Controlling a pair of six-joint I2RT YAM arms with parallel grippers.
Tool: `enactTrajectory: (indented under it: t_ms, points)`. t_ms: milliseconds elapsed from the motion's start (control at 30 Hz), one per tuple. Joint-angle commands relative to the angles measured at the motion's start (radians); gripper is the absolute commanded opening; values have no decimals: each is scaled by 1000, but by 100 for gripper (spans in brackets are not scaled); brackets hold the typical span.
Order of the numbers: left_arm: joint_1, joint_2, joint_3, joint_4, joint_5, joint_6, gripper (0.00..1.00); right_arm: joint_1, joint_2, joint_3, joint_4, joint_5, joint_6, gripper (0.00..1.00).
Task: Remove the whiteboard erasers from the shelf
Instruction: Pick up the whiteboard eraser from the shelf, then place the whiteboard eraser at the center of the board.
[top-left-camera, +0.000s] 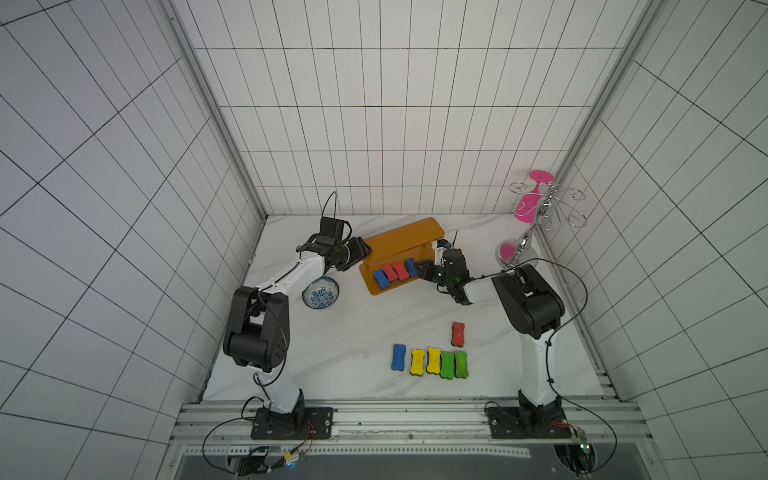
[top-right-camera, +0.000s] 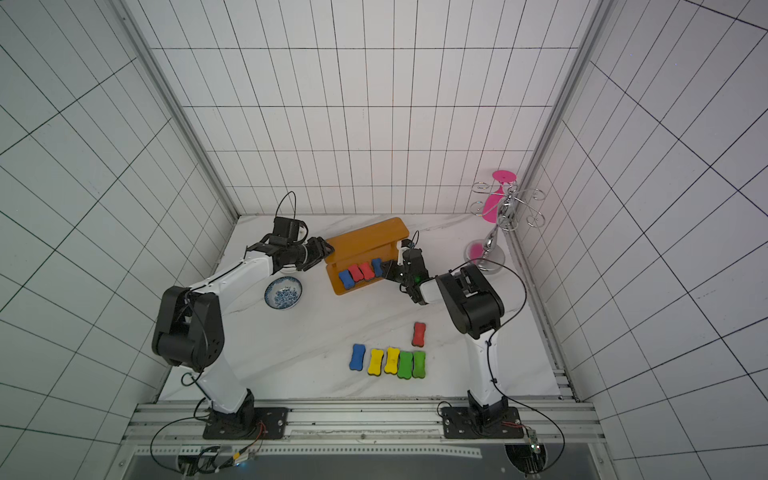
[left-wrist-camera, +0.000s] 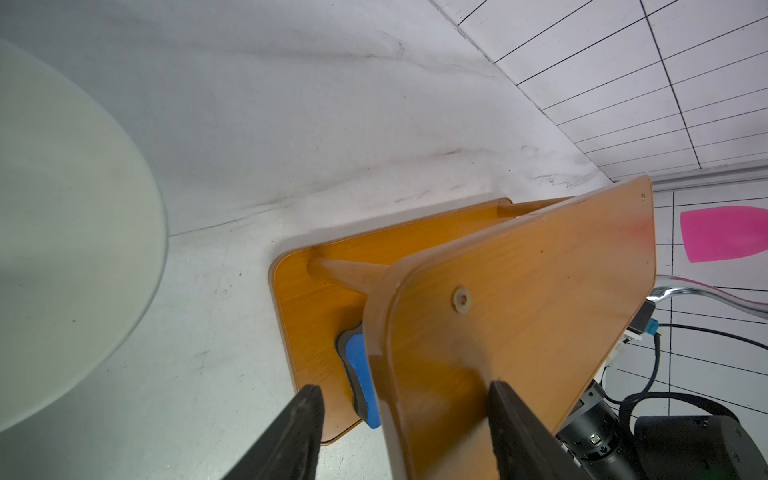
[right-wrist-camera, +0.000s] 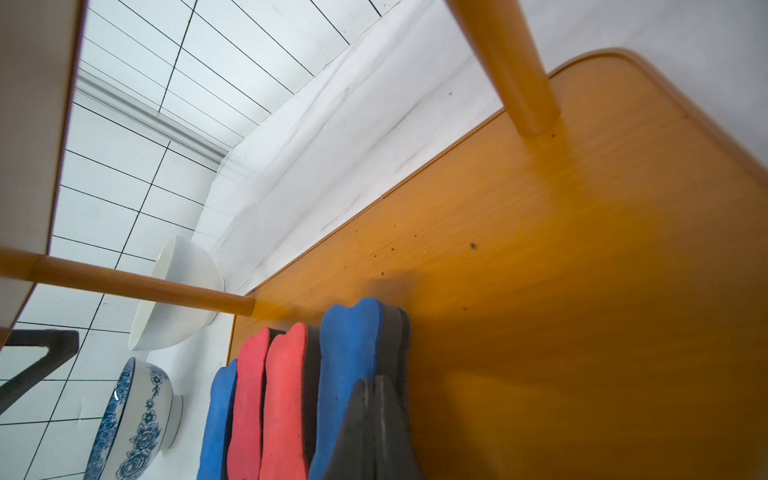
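Nearest the arms' bases, well in front of the shelf, five erasers lay flat in a close row on the white, grey-veined table. They were a blue eraser, two yellow erasers and two green erasers (the greens touching). A lone red eraser lay just shelfward of the green end. Between this group and the shelf stretched a broad bare band of table.

Four more bone-shaped foam blocks stood on the shelf's lower board, packed foam to dark felt: an outer blue block, two red blocks and an inner blue block. The rest of that board was bare wood grain with rounded corners and round posts.

The right gripper hung over that bare part. Its fingers were pressed together, empty, right against the inner blue block's felt side. At the shelf's opposite end, the left gripper had its fingers spread astride the upper board: one lay on the top face, the other stood clear of the edge.

A blue-patterned bowl sat near that end. Behind the shelf ran a narrow strip of table. Beyond its right-arm end stood a silver wire rack with a pink glass.
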Motion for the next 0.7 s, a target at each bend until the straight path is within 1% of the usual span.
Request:
enactTrajectory:
  t_ms: [0, 167, 267, 367, 533, 667]
  points:
    - [9, -1, -1, -43, -42, 31, 66, 8, -54, -50, -124, 22, 17, 0]
    - [14, -1, 0, -43, -53, 27, 66, 7, -176, -88, -150, 89, 51, 0]
    - [13, 0, 1, -41, -53, 21, 66, 11, -239, -126, -155, 149, 102, 0]
    - [10, -14, -7, -41, -56, 20, 66, 40, -312, -185, -175, 224, 164, 0]
    - [0, -59, -14, -61, -70, 21, 66, 132, -514, -374, -248, 435, 317, 0]
    - [-14, -87, -31, -72, -76, 21, 67, 271, -698, -500, -369, 611, 401, 0]
